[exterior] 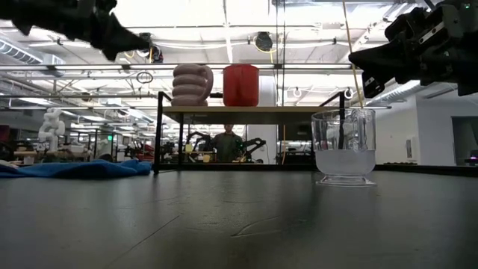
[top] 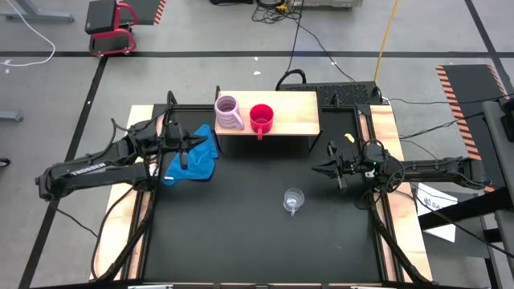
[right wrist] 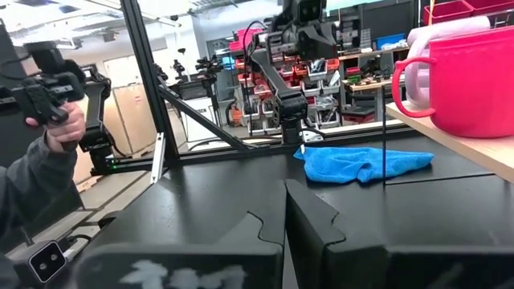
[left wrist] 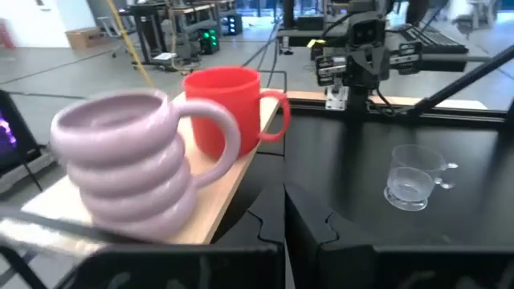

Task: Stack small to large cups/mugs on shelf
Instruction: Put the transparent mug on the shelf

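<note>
Near the closed, empty right hand [top: 331, 169], the clear glass cup [top: 293, 199] stands apart.

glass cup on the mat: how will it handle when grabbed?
The glass cup is clear and smooth, so probably slippery and breakable. It looks empty and thin-walled, so likely light and easy to slide on the table. Its small handle may twist it in a grip.

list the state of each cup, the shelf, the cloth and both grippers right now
lilac mug: upright on the shelf, at its left end
red mug: upright on the shelf, beside the lilac mug
glass cup: upright on the black table, empty, off the shelf
shelf: standing, right half bare
blue cloth: crumpled on the table
left gripper: shut, above the cloth, holding nothing
right gripper: shut, holding nothing
</note>
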Controlling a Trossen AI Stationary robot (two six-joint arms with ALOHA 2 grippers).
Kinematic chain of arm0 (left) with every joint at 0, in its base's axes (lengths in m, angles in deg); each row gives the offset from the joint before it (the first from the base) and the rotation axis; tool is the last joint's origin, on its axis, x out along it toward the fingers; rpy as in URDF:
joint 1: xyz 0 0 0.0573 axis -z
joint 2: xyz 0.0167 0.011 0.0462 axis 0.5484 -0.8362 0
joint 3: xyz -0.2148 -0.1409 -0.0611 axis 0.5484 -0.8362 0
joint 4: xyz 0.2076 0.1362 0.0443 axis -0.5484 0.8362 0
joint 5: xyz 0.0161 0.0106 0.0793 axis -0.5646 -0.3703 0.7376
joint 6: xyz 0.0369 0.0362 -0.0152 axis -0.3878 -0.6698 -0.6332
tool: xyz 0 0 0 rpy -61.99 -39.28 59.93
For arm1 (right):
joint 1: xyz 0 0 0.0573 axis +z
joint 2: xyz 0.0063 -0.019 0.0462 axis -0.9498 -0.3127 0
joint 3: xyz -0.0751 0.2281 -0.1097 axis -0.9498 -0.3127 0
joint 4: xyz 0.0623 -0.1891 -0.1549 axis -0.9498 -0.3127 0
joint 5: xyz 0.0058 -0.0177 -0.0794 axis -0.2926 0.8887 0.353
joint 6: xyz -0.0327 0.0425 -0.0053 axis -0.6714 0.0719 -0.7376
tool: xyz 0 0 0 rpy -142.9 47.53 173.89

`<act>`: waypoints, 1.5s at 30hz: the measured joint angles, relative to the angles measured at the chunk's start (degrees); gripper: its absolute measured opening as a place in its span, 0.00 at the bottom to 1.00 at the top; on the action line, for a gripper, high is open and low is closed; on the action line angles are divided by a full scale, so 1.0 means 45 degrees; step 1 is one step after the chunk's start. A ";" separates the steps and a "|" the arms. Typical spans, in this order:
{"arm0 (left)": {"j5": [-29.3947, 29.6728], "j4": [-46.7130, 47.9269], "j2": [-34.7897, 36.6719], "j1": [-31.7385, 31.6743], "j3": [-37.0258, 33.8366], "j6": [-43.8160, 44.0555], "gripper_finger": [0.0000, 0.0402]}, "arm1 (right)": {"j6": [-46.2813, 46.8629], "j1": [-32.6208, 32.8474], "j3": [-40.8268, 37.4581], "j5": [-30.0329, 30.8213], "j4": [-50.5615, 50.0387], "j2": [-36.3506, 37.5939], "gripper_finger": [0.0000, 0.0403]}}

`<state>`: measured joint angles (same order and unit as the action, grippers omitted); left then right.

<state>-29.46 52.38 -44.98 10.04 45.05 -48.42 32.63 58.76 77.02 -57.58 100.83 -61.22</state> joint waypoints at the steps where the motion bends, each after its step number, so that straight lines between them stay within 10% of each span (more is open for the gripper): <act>1: -0.0002 -0.0127 0.0217 -0.0086 -0.0299 0.0100 0.00 | -0.0026 0.0000 0.0000 0.0000 0.0000 0.0000 0.00; 19: -0.1568 -0.5429 0.1633 -0.0254 -0.4982 0.0469 0.00 | -0.0326 0.0000 0.0001 0.0000 -0.0005 -0.0005 0.00; 45: -0.1190 -0.5036 0.1619 -0.0254 -0.6109 -0.0697 0.00 | -0.0894 0.0000 0.0005 0.0002 -0.0353 -0.0005 0.00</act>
<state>-34.81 29.72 -37.70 8.90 17.56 -51.56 28.60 58.76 77.04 -57.58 99.24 -61.25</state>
